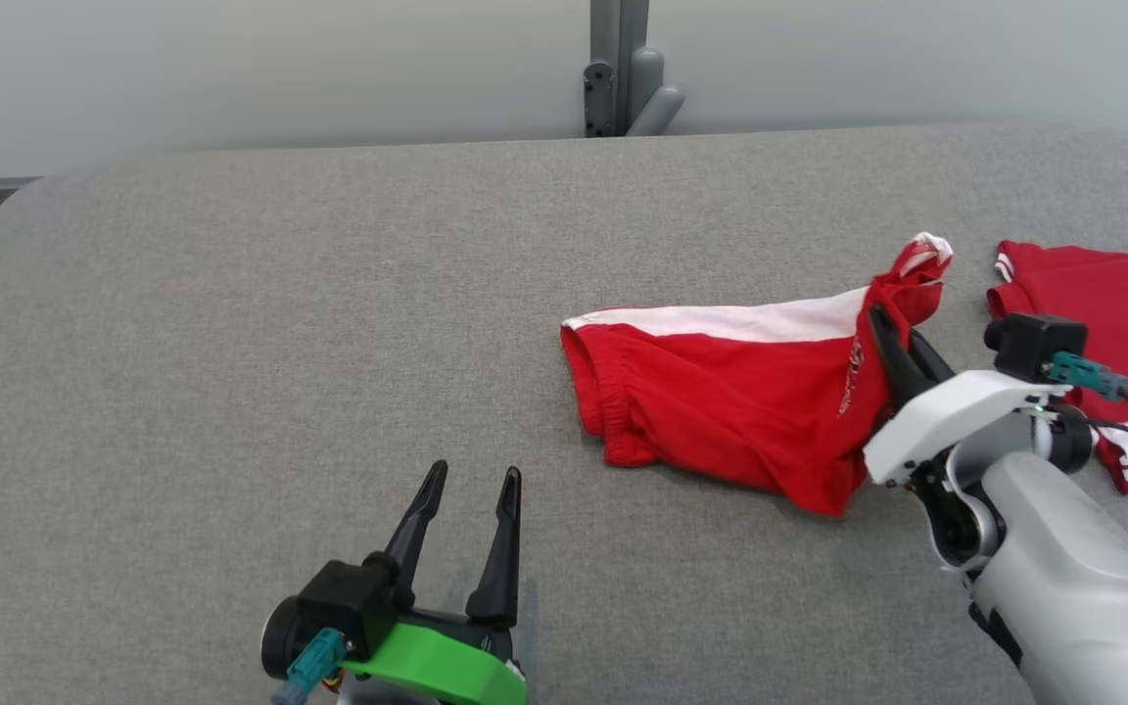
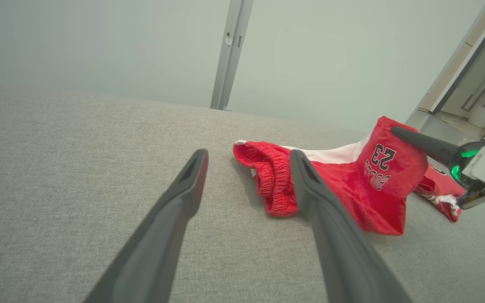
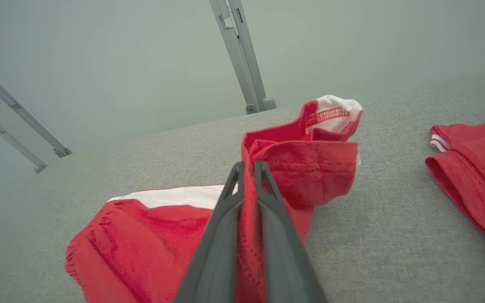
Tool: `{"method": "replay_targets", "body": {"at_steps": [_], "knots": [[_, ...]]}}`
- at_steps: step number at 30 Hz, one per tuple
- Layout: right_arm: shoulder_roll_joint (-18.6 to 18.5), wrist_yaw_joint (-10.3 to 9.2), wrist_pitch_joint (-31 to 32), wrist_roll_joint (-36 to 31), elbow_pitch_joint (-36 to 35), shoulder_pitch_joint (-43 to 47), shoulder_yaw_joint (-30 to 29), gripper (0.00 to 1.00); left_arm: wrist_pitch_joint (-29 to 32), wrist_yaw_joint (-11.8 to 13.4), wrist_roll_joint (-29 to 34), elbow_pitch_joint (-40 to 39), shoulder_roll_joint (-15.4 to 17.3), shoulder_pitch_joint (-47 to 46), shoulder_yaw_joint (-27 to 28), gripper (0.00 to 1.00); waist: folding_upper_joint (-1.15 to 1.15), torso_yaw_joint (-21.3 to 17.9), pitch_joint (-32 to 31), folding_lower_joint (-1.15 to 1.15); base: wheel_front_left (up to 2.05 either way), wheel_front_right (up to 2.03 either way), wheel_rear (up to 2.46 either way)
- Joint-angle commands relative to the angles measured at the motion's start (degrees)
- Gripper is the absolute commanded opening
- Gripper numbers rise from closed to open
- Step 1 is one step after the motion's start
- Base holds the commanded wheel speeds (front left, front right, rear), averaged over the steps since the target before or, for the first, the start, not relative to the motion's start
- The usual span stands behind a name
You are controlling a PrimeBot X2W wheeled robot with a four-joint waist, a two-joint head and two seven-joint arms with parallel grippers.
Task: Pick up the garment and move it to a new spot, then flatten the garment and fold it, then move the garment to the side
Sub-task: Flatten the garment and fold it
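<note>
The garment is a pair of red shorts (image 1: pixel 730 392) with a white side stripe, lying crumpled right of centre on the grey table (image 1: pixel 280 313). My right gripper (image 1: pixel 885 328) is shut on the leg-hem end of the shorts (image 3: pixel 293 168) and holds that end lifted off the surface; the elastic waistband (image 2: pixel 272 176) rests on the table to the left. In the left wrist view the raised cloth shows "23" print (image 2: pixel 381 158). My left gripper (image 1: pixel 474 480) stands open near the front edge, left of the shorts, with nothing between its fingers (image 2: pixel 183 189).
A second red garment (image 1: pixel 1103 313) with white trim lies at the table's right edge, close behind my right wrist, also in the right wrist view (image 3: pixel 474 168). A grey post (image 1: pixel 620 69) stands behind the table's far edge. Bare grey surface spreads to the left.
</note>
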Motion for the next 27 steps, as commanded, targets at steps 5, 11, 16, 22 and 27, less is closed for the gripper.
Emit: {"method": "replay_targets", "body": {"at_steps": [5,11,16,22,27], "knots": [[3.41,-0.02,1.6,-1.1,-2.1,-2.07,2.59,0.0,-0.11,0.16,-0.69,0.31,0.11,0.9,-1.1,1.0,0.0,2.45,-1.54,0.0,0.0,0.0,0.0],[7.4,-0.03,3.74,-0.68,-3.04,-3.71,5.44,0.0,-0.11,0.51,-1.06,0.29,0.1,0.96,-2.03,1.0,0.0,4.86,-1.61,0.0,0.0,0.0,0.0],[9.73,-0.03,4.94,-0.34,-0.06,-5.14,6.28,0.0,-0.11,0.28,-1.19,0.39,0.1,0.25,-2.25,1.0,0.0,6.36,-0.86,0.0,0.0,0.0,0.0],[12.07,-0.02,5.44,0.2,4.41,-6.29,8.34,0.0,-0.11,0.06,-1.23,0.34,0.1,-0.8,-2.34,1.0,0.0,7.29,0.41,0.0,0.0,0.0,0.0],[13.03,-0.02,5.32,1.77,6.42,-6.17,11.43,0.03,-0.11,0.31,-1.2,0.14,0.1,-1.22,-2.07,1.0,0.0,7.12,1.12,0.0,0.0,0.0,0.0]]}}
